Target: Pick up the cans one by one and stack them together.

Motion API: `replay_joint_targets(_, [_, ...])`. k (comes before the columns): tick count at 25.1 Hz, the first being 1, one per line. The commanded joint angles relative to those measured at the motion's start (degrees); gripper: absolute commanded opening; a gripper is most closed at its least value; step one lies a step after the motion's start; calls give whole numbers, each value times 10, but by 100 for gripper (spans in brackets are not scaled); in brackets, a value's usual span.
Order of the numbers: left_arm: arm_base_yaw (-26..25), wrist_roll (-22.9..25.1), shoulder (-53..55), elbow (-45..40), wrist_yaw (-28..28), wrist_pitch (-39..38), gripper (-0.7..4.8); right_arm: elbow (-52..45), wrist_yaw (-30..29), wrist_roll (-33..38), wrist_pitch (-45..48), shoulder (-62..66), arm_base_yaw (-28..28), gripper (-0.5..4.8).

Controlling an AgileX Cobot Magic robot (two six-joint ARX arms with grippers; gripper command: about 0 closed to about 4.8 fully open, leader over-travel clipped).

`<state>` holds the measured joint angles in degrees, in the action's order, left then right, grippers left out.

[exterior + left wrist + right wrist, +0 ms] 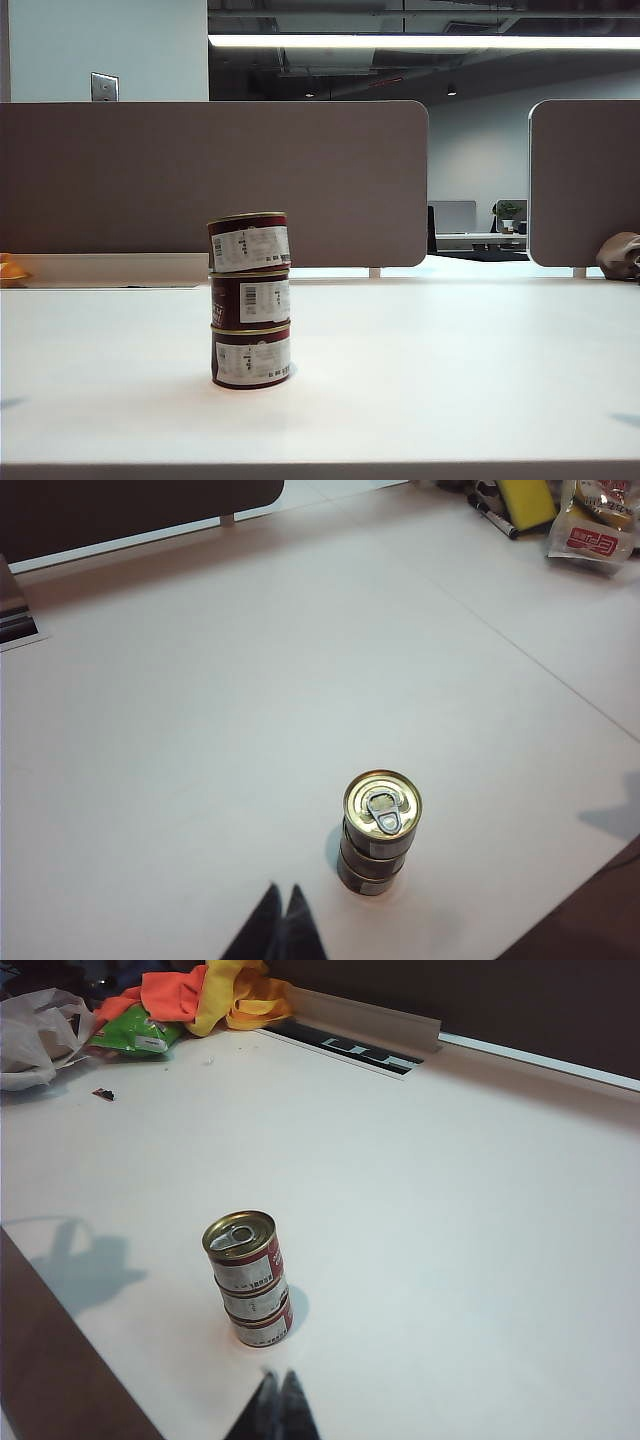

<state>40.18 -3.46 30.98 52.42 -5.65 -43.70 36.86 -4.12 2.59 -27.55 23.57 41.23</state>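
Three cans (250, 299) stacked: dark maroon labels, white barcode panels, gold rims; gold lid with silver pull-ring on the top one. Tabletop (450, 370) plain white. Partition panels (130, 175) behind, grey-brown. Left pincer (279, 910) and right pincer (278, 1392) both black, tips pressed together, well apart from the cans. Orange and yellow cloth (205, 990) at the stack's 12 o'clock in the right wrist view.

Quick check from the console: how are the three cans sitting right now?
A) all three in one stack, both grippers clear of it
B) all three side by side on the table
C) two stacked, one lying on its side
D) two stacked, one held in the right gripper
A: the cans stand in one three-high column on the table, while the left gripper and right gripper sit shut and apart from it.
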Motion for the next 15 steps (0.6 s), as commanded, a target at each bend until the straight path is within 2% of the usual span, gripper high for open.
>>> replay_joint_targets(1, [-1, 0, -2, -1, -2, 5, -1, 1, 1, 2, 5, -1, -1, 0])
replay_joint_targets(9, [-19, 1, -36, -17, 4, 10, -1, -46, 1, 2, 26, -24, -12, 0])
replay_joint_targets(11, [-40, 0, -54, -35, 5, 12, -1, -72, 1, 2, 25, -40, -26, 0])
replay_joint_targets(13, [-90, 0, -93, -82, 5, 12, -1, -122, 1, 2, 23, -75, -70, 0])
replay_joint_targets(15, [-118, 0, -114, -110, 5, 11, -1, -143, 1, 2, 15, -94, -102, 0])
